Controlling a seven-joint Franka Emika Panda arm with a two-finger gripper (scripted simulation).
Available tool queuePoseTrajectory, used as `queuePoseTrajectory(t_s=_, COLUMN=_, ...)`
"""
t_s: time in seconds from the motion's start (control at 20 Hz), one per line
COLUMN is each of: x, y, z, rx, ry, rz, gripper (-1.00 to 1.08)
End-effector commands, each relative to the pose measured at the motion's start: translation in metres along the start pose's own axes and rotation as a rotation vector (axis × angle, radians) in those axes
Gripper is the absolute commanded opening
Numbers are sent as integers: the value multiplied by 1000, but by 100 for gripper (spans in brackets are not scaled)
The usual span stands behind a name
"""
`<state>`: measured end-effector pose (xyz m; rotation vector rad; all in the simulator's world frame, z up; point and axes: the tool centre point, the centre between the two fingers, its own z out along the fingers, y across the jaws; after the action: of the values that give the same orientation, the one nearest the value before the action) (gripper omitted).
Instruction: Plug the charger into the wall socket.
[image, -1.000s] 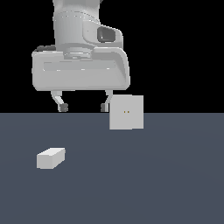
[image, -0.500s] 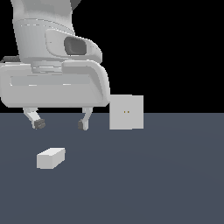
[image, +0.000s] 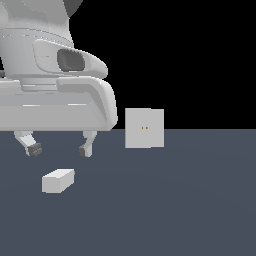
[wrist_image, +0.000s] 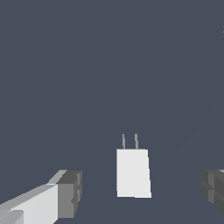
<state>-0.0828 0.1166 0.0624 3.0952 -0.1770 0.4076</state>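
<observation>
The charger (image: 58, 180) is a small light grey-white block lying on the dark floor at the exterior view's left. In the wrist view the charger (wrist_image: 132, 173) shows two thin prongs at one end. My gripper (image: 59, 149) is open and empty, hovering just above the charger, with its fingertips (image: 34, 149) spread apart. In the wrist view the gripper (wrist_image: 142, 192) has a finger on either side of the block, clear of it. The wall socket (image: 144, 128) is an upright light grey square plate with two yellowish dots, standing to the exterior view's right of the gripper.
The dark grey-blue floor (image: 175, 210) stretches around the charger and the socket. The large white hand and arm body (image: 55, 90) fills the upper left of the exterior view.
The arm has moved toward the exterior view's left and closer to the camera, now above the charger. The gripper has stayed open. The charger and socket have not moved.
</observation>
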Motion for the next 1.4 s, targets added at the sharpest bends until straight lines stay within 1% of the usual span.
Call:
queuePoseTrajectory(t_s=0.0, x=0, y=0, z=0, rx=0, ry=0, rz=0, gripper=100)
queuePoseTrajectory(t_s=0.3, x=-3, y=0, z=9, rx=0, ry=0, rz=0, gripper=100)
queuePoseTrajectory(t_s=0.75, x=-12, y=0, z=43, rx=-1, ry=1, rz=1, gripper=100)
queuePoseTrajectory(t_s=1.0, x=-14, y=0, z=49, rx=-1, ry=1, rz=1, gripper=100)
queuePoseTrajectory(t_s=1.05, x=-14, y=0, z=49, rx=-1, ry=1, rz=1, gripper=-100)
queuePoseTrajectory(t_s=1.35, x=-14, y=0, z=49, rx=-1, ry=1, rz=1, gripper=-100)
